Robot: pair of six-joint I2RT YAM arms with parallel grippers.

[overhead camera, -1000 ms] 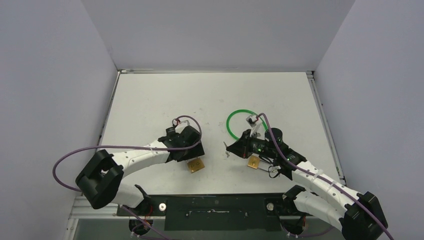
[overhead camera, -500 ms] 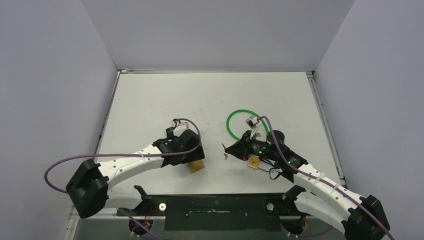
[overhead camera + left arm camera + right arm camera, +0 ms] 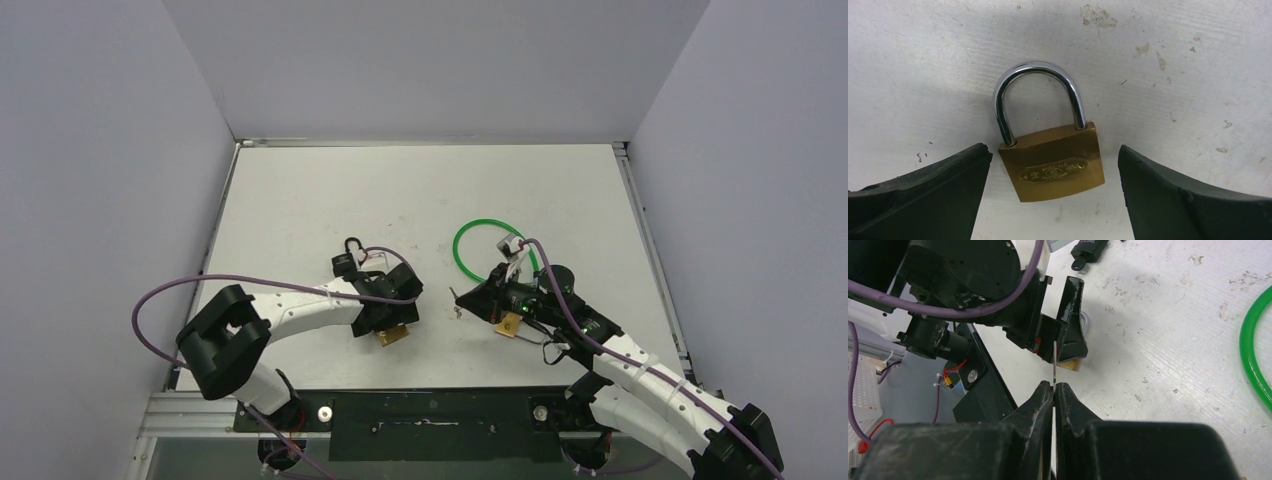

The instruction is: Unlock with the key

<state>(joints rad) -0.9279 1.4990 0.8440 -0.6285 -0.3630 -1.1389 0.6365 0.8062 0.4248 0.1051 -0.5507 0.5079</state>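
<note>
Padlock (image 3: 1053,157) flat on bench (image 3: 1173,60), shackle seated, so locked. Left pincer (image 3: 1053,165) spread wide astride brass body, not touching. Right pincer (image 3: 1054,387) pinched on thin key (image 3: 1054,360), apart from padlock. Remaining: grip body, insert key, turn.

White table (image 3: 400,190) – top scuffed, flecked with small dark stains and scratches.

Brass padlock (image 3: 1053,165) lies flat on it, near front edge, left of middle (image 3: 395,336). Steel shackle seated in body, both legs in; oval stamped label faces up.

Green ring (image 3: 488,220) lies flat right of middle, well apart from padlock; thin hoop, bare table inside it (image 3: 1244,340).

Small brass piece (image 3: 507,325) nearer the front than ring – partly covered, cannot tell what it is.
</note>
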